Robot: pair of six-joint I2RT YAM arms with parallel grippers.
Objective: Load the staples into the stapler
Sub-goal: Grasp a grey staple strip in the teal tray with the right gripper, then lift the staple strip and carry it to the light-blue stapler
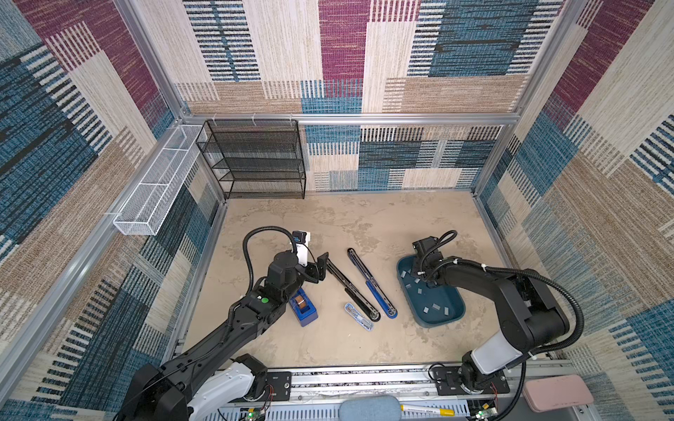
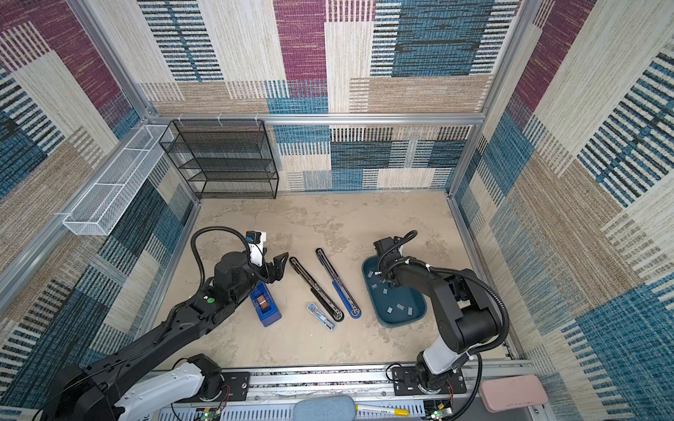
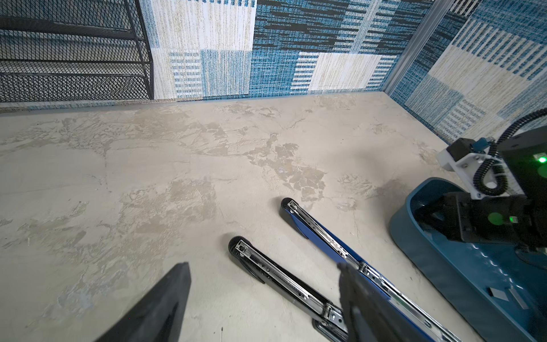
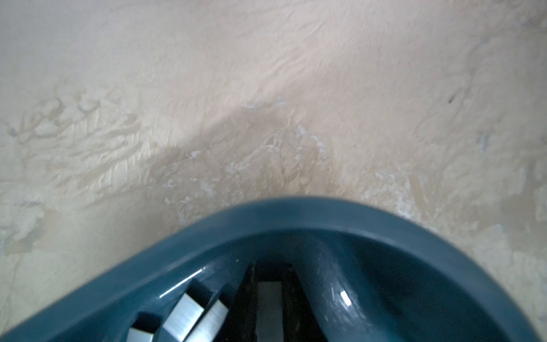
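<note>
Two staplers lie opened flat mid-table, a black stapler and a blue stapler. Several grey strips of staples lie in a teal tray. My right gripper reaches down into the tray's far end, and a grey staple strip sits between its dark fingers. My left gripper hangs open and empty over the black stapler's far end.
A blue tape dispenser sits under my left arm. A small clear case lies by the staplers' near ends. A black mesh shelf and a white mesh basket stand at the back left.
</note>
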